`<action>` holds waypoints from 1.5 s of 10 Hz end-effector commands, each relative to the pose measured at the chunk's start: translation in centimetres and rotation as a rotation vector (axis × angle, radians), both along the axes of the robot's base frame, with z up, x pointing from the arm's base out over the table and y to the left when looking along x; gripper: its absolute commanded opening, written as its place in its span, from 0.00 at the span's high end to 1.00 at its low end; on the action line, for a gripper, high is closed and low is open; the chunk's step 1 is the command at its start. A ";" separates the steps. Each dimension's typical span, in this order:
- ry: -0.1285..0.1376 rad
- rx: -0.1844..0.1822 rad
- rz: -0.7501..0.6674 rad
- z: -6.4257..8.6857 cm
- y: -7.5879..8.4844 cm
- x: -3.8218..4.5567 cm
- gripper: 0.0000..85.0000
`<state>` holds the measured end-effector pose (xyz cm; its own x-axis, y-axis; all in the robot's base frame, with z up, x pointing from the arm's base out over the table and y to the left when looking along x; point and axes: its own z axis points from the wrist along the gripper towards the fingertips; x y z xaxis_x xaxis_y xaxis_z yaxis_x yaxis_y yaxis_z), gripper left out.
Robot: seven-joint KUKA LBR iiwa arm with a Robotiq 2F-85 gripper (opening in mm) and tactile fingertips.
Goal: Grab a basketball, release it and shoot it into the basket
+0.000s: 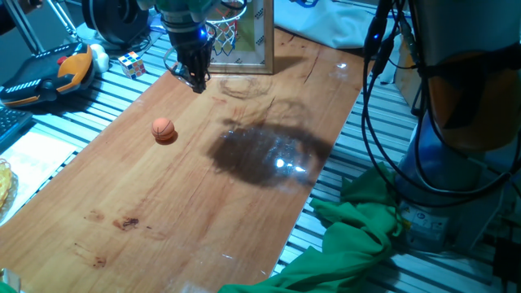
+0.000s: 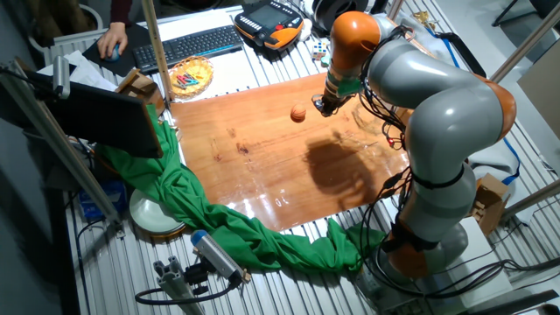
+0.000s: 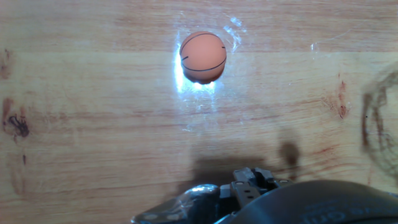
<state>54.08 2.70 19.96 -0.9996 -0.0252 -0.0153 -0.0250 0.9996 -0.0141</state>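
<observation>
One fixed view: your gripper (image 1: 195,79) hangs by the basket (image 1: 232,32) at the worktop's far edge — fingers together, holding nothing.
Other fixed view: basketball (image 2: 297,114) beside it.
Hand view: ball alone on wood.

Table (image 1: 187,203) glossy wood; basketball (image 1: 164,129) matt, smooth; cloth (image 1: 358,236) green fabric.

One fixed view looks low along the table (image 1: 203,203). The other looks down from high, far away. The hand view looks straight down, close. All share the table top, with the ball (image 3: 203,56) at 12 o'clock in the hand view.
</observation>
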 end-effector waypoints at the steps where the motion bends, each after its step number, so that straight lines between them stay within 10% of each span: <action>1: -0.002 0.000 0.000 -0.1 0.0 0.05 0.99; 15: -0.046 0.015 0.019 -4.5 0.4 3.22 0.99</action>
<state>57.35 3.09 15.44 -0.9971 -0.0444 -0.0619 -0.0444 0.9990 -0.0025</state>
